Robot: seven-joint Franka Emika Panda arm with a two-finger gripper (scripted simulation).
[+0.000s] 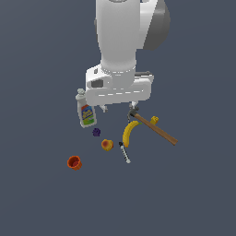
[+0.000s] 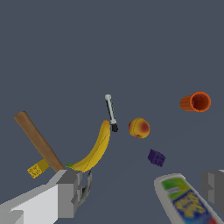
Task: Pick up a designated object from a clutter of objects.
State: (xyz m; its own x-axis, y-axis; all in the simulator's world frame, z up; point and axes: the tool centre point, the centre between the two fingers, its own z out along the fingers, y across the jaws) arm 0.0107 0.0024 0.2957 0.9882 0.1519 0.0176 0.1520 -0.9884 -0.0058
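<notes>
Your jaws (image 2: 140,192) hang wide open and empty, well above the peach (image 2: 139,127). Nothing's grasped yet: you've got the descent, grip and lift left.

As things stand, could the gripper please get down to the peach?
Probably yes: the gripper is open and empty, and the peach sits apart from the banana, the marker and the purple lump.
</notes>
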